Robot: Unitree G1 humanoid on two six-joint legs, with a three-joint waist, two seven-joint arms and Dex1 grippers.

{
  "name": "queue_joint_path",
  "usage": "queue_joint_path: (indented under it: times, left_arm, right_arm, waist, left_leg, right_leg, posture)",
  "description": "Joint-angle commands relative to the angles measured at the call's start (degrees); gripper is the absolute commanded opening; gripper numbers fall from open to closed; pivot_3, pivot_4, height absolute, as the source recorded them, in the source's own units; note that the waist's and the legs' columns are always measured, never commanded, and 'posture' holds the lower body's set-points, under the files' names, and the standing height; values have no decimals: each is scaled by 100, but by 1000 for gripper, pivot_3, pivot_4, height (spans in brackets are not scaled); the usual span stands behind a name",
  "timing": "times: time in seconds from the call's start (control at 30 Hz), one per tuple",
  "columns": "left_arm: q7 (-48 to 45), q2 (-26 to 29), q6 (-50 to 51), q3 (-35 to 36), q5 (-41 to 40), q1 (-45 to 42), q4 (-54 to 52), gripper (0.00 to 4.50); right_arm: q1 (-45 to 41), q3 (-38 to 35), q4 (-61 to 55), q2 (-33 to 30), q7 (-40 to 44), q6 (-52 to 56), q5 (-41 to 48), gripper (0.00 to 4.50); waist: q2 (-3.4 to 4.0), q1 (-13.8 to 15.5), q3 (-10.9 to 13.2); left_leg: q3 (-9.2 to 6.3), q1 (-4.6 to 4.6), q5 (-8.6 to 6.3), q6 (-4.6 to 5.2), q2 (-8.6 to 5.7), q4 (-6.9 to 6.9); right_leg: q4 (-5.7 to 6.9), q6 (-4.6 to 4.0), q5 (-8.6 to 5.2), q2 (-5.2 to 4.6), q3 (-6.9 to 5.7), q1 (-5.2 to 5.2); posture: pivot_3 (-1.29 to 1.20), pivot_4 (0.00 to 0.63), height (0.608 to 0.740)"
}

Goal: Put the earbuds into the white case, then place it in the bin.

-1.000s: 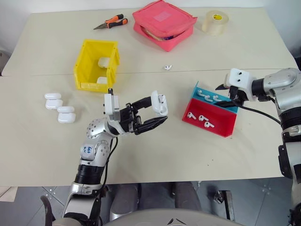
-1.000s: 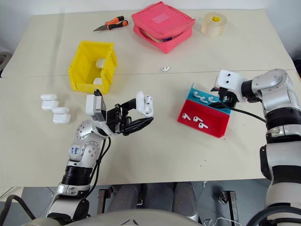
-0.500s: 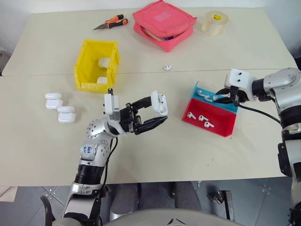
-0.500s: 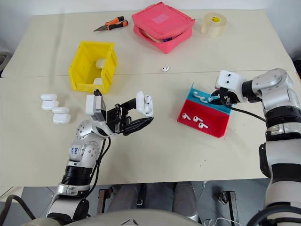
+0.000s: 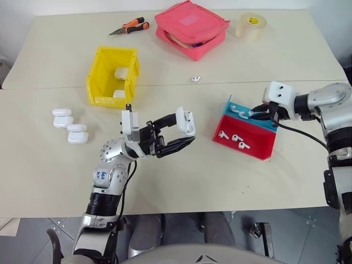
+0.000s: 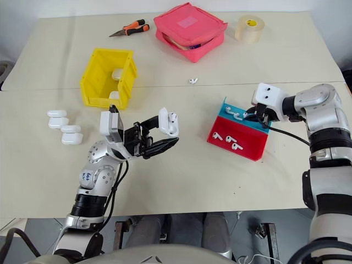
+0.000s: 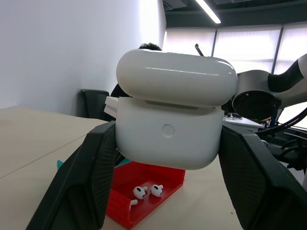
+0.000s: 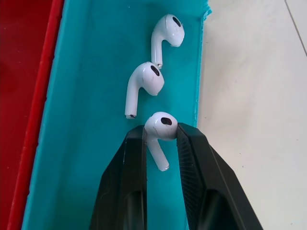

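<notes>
Spare cases (image 5: 70, 127): two, glossy white rounded blocks, lie open at the table's left.

Bin (image 5: 112, 76): bright yellow rigid plastic, boxy, cut-down front lip; two white cases already inside.

Left gripper (image 7: 163, 179): clamped across the sides of the case (image 5: 186, 121), held above the table (image 5: 181, 181) near its middle. Lid hinged up, front button facing the wrist camera. Hard smooth shell, light and stiff, probably slippery; the grip on the flat flanks of the lower half looks sound, since it leaves the lid free.

A stray bud (image 5: 196, 78) lies alone on the table beyond the case.

Tray (image 5: 247, 146): shallow, red front section, blue rear section. Three buds (image 5: 233, 138) in the red; two more loose in the blue.

Right gripper (image 8: 160, 139): fingers drawn narrow on one earbud (image 8: 160, 127) in the blue section, pads on the round head, stem hanging between them. Tiny, glossy, near weightless. Judgement: liable to squirt out or twist under pinch; the head is the better hold, keeping the stem free to enter the case well.
</notes>
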Motion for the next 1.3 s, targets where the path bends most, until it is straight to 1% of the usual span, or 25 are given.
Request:
queue_joint_path:
  times: [0.03, 0.07, 0.13, 0.23, 0.3, 0.4, 0.43, 0.53, 0.67, 0.77, 0.87, 1.1, 1.3]
  left_arm:
    - [-17, -7, -19, -41, -61, 12, -180, 2807]
    - [-18, -4, -8, -42, -66, 13, -184, 2807]
    - [-46, 1, 48, -63, -103, 20, -209, 2807]
    - [-93, 40, 176, -53, -199, 32, -264, 2807]
    - [-110, 71, 202, -34, -203, 29, -269, 2807]
    - [-115, 78, 277, -54, -207, -43, -249, 2807]
    - [-113, 76, 301, -56, -210, -79, -232, 2807]
    - [-145, 72, 367, -66, -221, -189, -188, 2807]
    - [-219, 95, 449, -44, -248, -296, -123, 2807]
    - [-218, 65, 475, -27, -238, -354, -72, 2807]
    - [-177, 30, 541, -6, -273, -373, -73, 2807]
    - [-133, 6, 597, -2, -283, -354, -104, 2807]
    - [-55, -44, 632, -46, -273, -341, -157, 2807]
  right_arm:
    - [271, -608, -912, -304, 207, 570, 670, 516]
    - [370, -757, -1190, -340, 247, 752, 853, 516]
    - [770, -1193, -2163, -385, 575, 1579, 1655, 516]
    - [1268, -1697, -3370, -293, 289, 2552, 2399, 516]
    - [1546, -1882, -4014, -204, 90, 3021, 2765, 516]
    - [2191, -2476, -5277, 546, -560, 3643, 3937, 516]
    - [2384, -2555, -5605, 725, -767, 3847, 4173, 516]
    - [2790, -2609, -6343, 1222, -1490, 4392, 4728, 516]
    - [3232, -2623, -7296, 2319, -2501, 4717, 6056, 516]
    - [3576, -2300, -7729, 2627, -2721, 4756, 6291, 516]
    - [3752, -2139, -7910, 2761, -2920, 4714, 6452, 516]
    - [3894, -1908, -8031, 2825, -3157, 4617, 6667, 516]
    - [4070, -1705, -8022, 2785, -3157, 4572, 6724, 516]
  waist:
    - [2, 9, 1]
    - [4, 4, 2]
    - [6, 9, 4]
    - [6, 14, 4]
    - [6, 19, 4]
    - [5, 20, 4]
    - [6, 24, 4]
    - [6, 41, 4]
    - [6, 64, 4]
    - [6, 88, 3]
    - [6, 89, 3]
    - [6, 69, 3]
    - [6, 61, 3]
  left_leg:
    - [0, -1, 0, 0, -1, 0]
    - [-1, -6, 0, 0, -1, 0]
    - [1, -8, 0, 0, -2, -2]
    - [-5, -9, 0, 0, 0, -2]
    - [-6, -8, 0, 0, 1, 1]
    - [-10, -7, 0, -2, 4, 1]
    - [-6, -6, 0, -3, 4, 1]
    - [-7, -7, 0, -3, 0, 2]
    - [-12, -6, 0, -2, -3, 3]
    - [-11, -6, 0, -2, -5, 4]
    - [-10, -5, 0, -2, -8, 3]
    - [-9, -4, 0, -2, -7, 2]
    - [-9, -3, 0, -1, -7, 1]
  right_leg:
    - [0, 0, 0, -1, 0, -1]
    - [-1, 0, 0, -1, -1, -5]
    - [-1, 0, 0, -2, 0, -9]
    - [0, 0, 0, -1, -5, -9]
    - [1, 0, 0, -1, -4, -7]
    - [4, 0, 0, 1, -6, -7]
    - [5, 0, 0, 1, -3, -8]
    - [8, 0, 0, -1, -1, -8]
    - [9, 0, 0, -3, -1, -8]
    - [14, -1, 0, -3, 1, -11]
    - [13, -1, 0, -2, 2, -10]
    - [15, -2, -1, -1, 2, -11]
    - [15, -2, -1, 0, 2, -10]
  posture:
    - [0, 150, 740]
    - [0, 150, 740]
    - [0, 150, 740]
    - [0, 150, 740]
    - [0, 150, 740]
    - [0, 150, 740]
    - [0, 150, 740]
    - [0, 150, 740]
    - [0, 150, 740]
    - [0, 150, 740]
    - [0, 150, 740]
    - [0, 150, 740]
    - [0, 150, 740]
